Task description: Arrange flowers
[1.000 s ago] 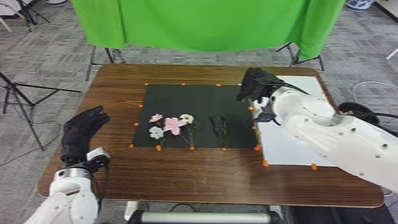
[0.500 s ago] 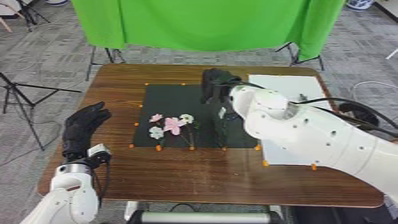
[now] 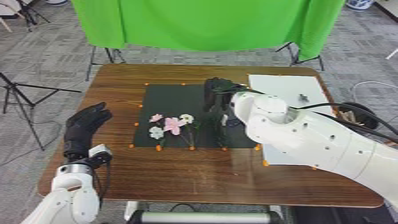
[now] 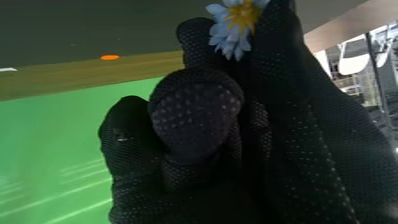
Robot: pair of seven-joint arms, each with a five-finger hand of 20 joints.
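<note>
On the dark mat (image 3: 163, 99), pink and white flowers (image 3: 172, 126) lie grouped, while above it the right hand (image 3: 216, 88), fingers pinching a yellow-centred flower (image 4: 242, 16), seemingly has that one left to place.

A green cloth (image 3: 209, 25) hangs across the top of the head view, a black tripod (image 3: 11, 85) stands at the left edge, and grey carpet (image 3: 53, 65) spreads around the brown wooden table (image 3: 178, 175).
</note>
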